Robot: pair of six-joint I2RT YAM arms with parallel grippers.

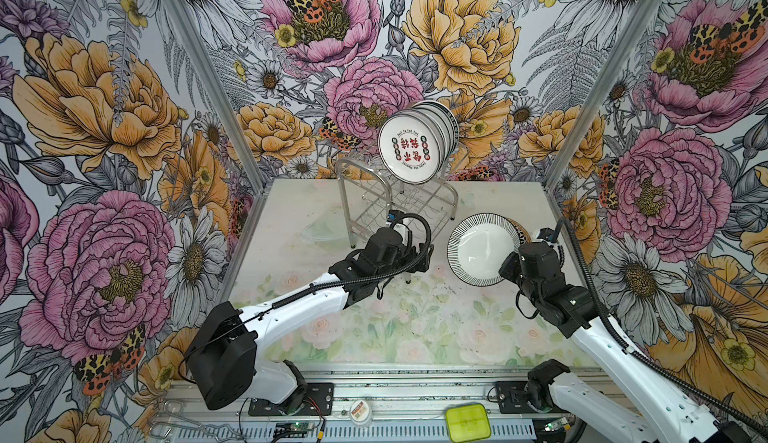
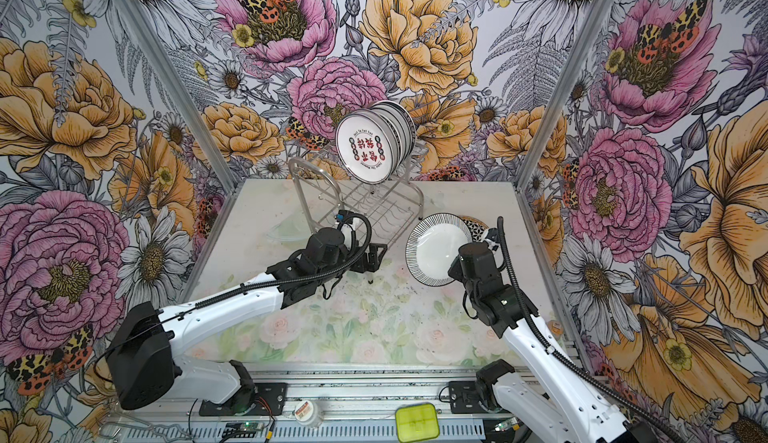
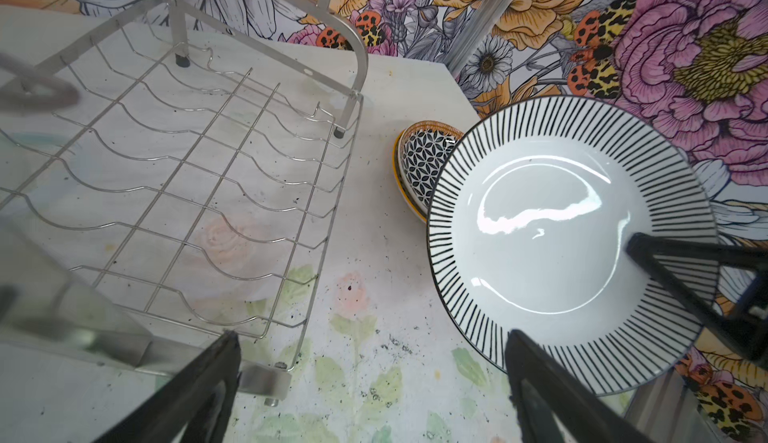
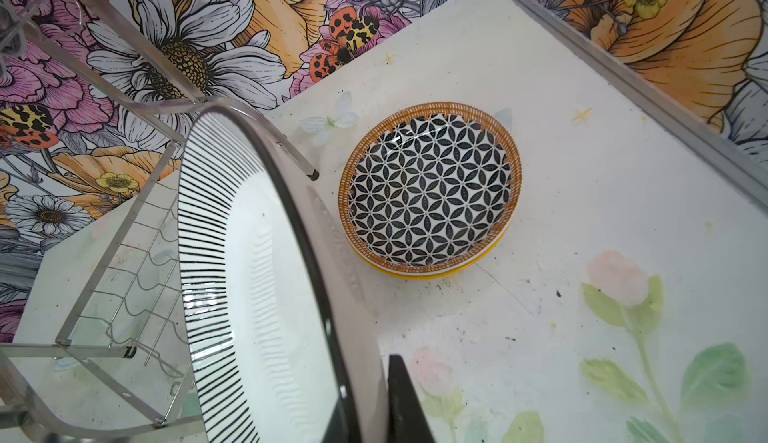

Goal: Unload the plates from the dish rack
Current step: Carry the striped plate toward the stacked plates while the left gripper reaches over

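Note:
The steel dish rack (image 1: 365, 196) stands at the back of the table. Its upper tier holds several plates on edge, the front one (image 1: 409, 147) with red characters. Its wavy lower shelf (image 3: 187, 171) is bare. My right gripper (image 4: 370, 382) is shut on the rim of a white plate with a black striped rim (image 1: 478, 250), tilted above the table to the right of the rack. Past it, a black-lattice plate (image 4: 428, 187) lies on a yellow-edged one. My left gripper (image 3: 372, 337) hangs open by the rack's near corner, holding nothing.
A faint pale-green print shows on the table left of the rack. On the front rail sit a green box (image 1: 467, 422) and a small round tub (image 1: 360, 412). Aluminium posts and flowered walls close in the back and both sides.

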